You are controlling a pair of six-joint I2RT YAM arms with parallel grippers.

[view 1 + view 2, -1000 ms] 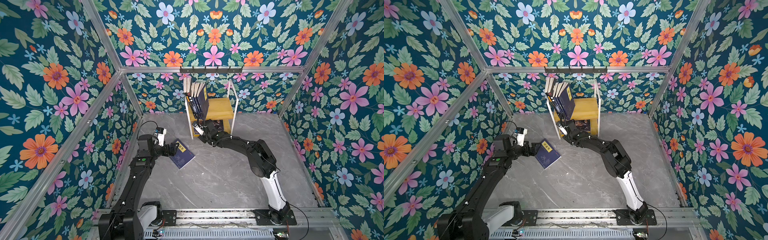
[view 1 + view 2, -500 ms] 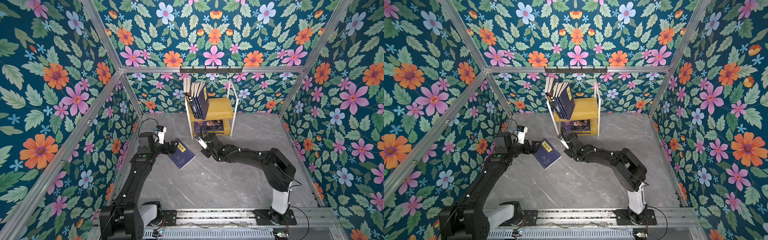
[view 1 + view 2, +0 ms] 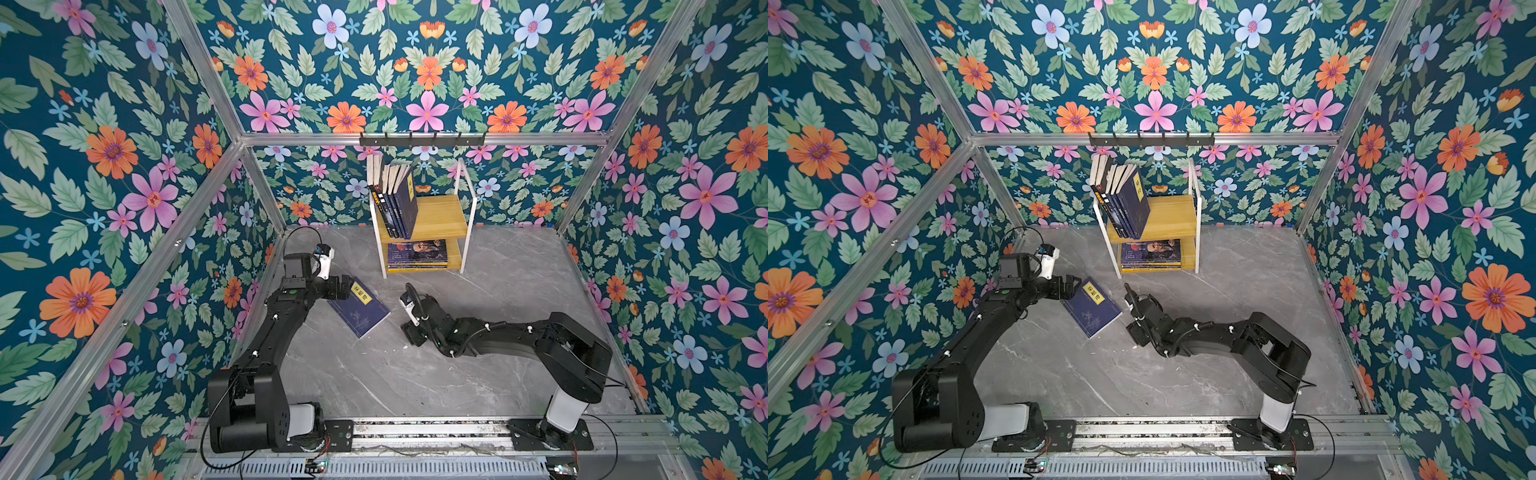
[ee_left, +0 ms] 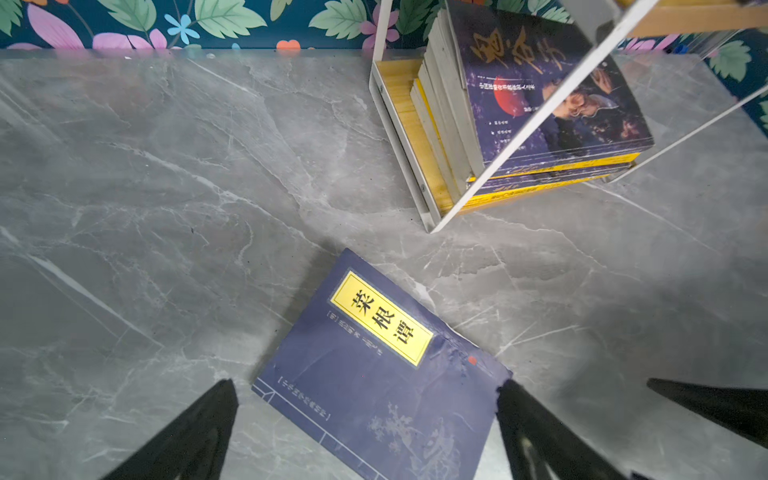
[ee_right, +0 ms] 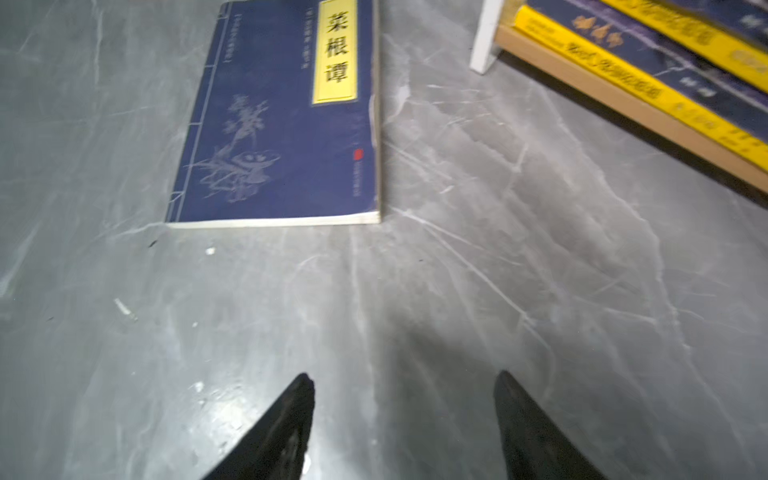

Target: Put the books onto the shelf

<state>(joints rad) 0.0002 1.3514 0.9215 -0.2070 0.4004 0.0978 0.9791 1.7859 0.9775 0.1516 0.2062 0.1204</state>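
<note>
The right gripper (image 5: 404,376) hangs over the table (image 5: 540,291), jaws apart and empty. At its ten o'clock the navy book (image 3: 359,311) lies flat. The left gripper (image 4: 366,382), jaws wide, straddles its far end. The shelf (image 3: 440,216) with the other books (image 3: 395,208) stands at one o'clock.

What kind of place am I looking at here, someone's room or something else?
Likely a robot test booth, not a home: floral panels in an aluminium frame, with two robot arms bolted to a rail, facing a small bookshelf.
</note>
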